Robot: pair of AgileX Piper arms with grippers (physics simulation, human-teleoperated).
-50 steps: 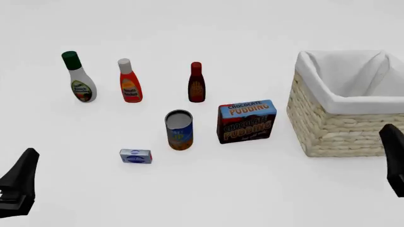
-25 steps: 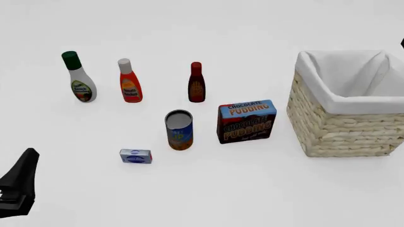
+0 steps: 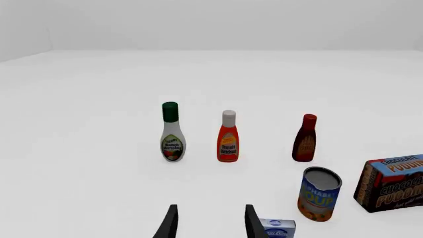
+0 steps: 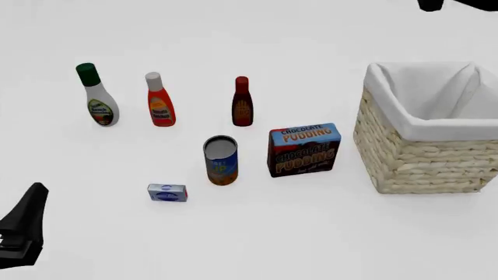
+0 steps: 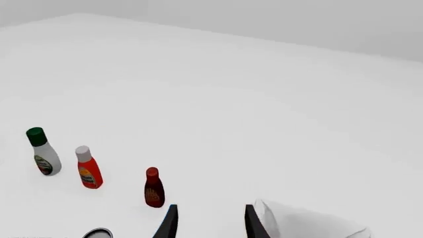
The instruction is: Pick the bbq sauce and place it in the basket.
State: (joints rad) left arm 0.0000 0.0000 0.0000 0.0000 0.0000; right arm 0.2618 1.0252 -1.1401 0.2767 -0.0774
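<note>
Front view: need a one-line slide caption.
Bbq sauce stands untouched among groceries left of the empty basket; left gripper sits low near-left, right arm just enters at the top edge.

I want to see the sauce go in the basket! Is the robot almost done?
Not yet, nothing looks done. The bbq sauce stands upright on the table beside the other bottles, and the basket shows only its white lining. Nothing is in hand: the right gripper hangs high with open, empty jaws, and the left gripper is open too. Reaching, grabbing, carrying and dropping are all left.
</note>
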